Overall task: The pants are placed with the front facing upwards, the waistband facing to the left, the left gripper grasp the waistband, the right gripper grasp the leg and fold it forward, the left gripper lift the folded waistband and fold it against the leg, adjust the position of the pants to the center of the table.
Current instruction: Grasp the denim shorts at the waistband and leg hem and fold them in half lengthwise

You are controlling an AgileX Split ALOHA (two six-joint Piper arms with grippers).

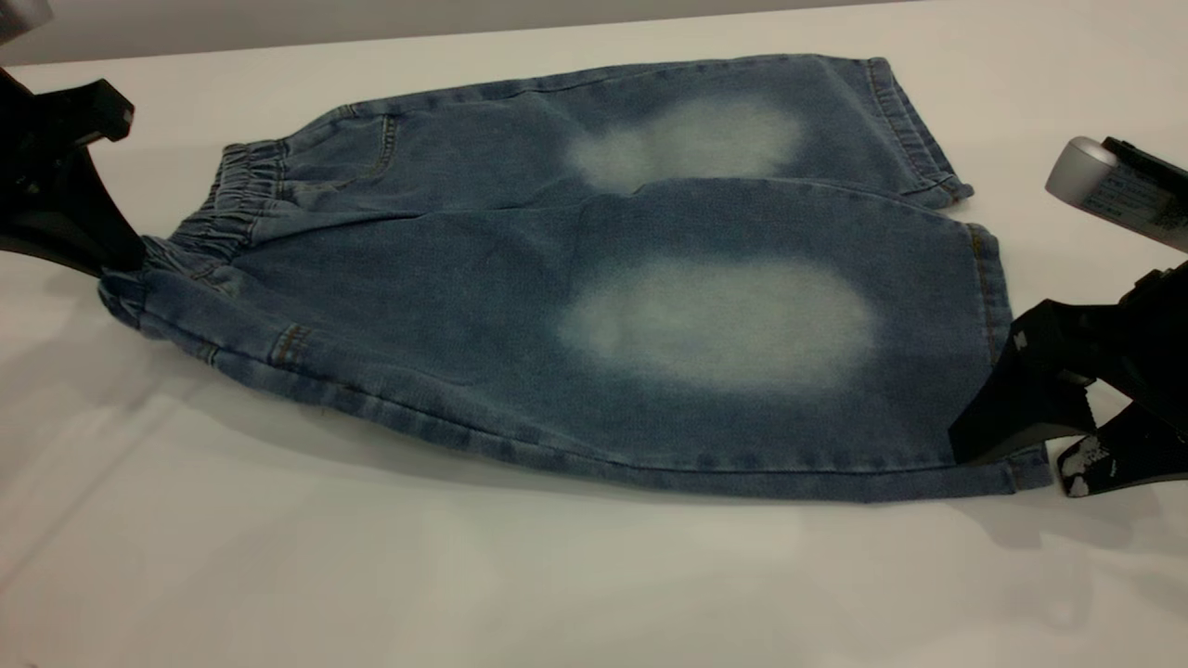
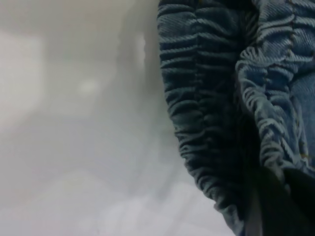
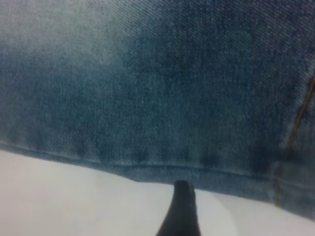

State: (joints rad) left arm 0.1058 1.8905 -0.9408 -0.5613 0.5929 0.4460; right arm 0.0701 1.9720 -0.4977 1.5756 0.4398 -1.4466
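Two arms are in play, one at each end of the pants (image 1: 575, 306), which lie flat across the white worktop (image 1: 371, 575) with the waistband (image 1: 223, 209) to the left. My left gripper (image 1: 116, 260) sits at the near corner of the waistband and touches the gathered denim; I cannot tell whether its jaws are closed on it. My right gripper (image 1: 1007, 436) sits at the near leg's hem corner, one black finger on top of the cloth; its grip I cannot tell either.

My worry is a shallow hold — if either side has only the edge, or only the top layer, the fold would drag one layer and leave the pants skewed. The elastic could also slip free once lifted.

The pants are short, wide blue denim with a pale faded oval on each leg, orange stitching at the seams, and a crinkled, darker waistband.
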